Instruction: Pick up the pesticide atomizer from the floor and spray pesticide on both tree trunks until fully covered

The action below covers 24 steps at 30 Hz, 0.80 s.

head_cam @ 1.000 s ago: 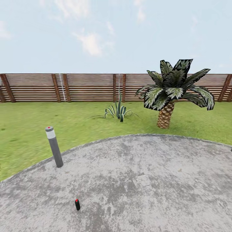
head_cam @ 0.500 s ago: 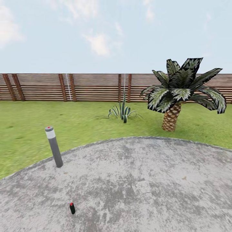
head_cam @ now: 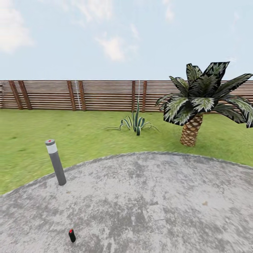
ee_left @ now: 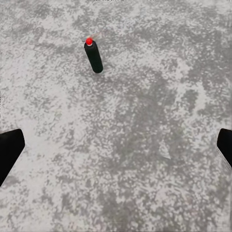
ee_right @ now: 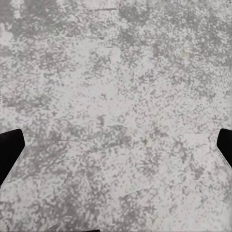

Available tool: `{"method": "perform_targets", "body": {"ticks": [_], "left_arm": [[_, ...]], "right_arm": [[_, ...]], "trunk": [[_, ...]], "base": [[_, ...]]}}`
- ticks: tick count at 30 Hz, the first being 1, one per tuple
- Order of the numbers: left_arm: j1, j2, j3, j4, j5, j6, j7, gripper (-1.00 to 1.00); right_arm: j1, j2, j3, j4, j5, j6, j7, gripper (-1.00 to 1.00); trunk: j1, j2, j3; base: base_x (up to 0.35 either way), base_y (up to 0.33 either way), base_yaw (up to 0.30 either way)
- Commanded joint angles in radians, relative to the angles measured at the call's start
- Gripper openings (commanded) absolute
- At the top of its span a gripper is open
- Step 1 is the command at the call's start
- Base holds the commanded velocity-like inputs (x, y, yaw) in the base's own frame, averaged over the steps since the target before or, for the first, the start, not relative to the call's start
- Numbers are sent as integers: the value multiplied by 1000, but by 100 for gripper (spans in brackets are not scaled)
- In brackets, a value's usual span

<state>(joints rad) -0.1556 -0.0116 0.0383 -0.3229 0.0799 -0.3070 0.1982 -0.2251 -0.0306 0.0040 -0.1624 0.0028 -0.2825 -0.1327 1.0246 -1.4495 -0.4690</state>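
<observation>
Atomizer upright on the floor, untouched.
I see the atomizer [head_cam: 72, 235] alone on the floor [head_cam: 147, 196], near a lamp post [head_cam: 55, 162]; left gripper [ee_left: 116, 147] and right gripper [ee_right: 116, 147] both spread wide, holding nothing.

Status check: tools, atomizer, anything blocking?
Both tools open, empty: left tool, right tool. Atomizer upright on patio, ungrasped. Lamp post off beside it, not blocking.

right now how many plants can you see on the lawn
2: a palm-like plant at the right near the patio's edge, and a low spiky plant mid-lawn to its left. Others may lie outside the view.
</observation>
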Motion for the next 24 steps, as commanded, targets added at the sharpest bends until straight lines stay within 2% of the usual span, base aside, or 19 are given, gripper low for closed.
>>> {"method": "perform_targets", "body": {"ticks": [1, 17, 24], "left_arm": [[-1, -1, 3, 1, 8, -4, -3, 100], [-1, -1, 3, 1, 8, -4, -2, 100], [-1, -1, 3, 1, 8, -4, -2, 100]], "right_arm": [[0, 0, 1, 1, 0, -3, -2, 100], [0, 0, 1, 1, 0, -3, -2, 100], [0, 0, 1, 1, 0, -3, -2, 100]], "trunk": [[0, -1, -1], [0, -1, -1], [0, -1, -1]], "base": [[242, -157, 253], [250, -168, 101], [251, -195, 214]]}}
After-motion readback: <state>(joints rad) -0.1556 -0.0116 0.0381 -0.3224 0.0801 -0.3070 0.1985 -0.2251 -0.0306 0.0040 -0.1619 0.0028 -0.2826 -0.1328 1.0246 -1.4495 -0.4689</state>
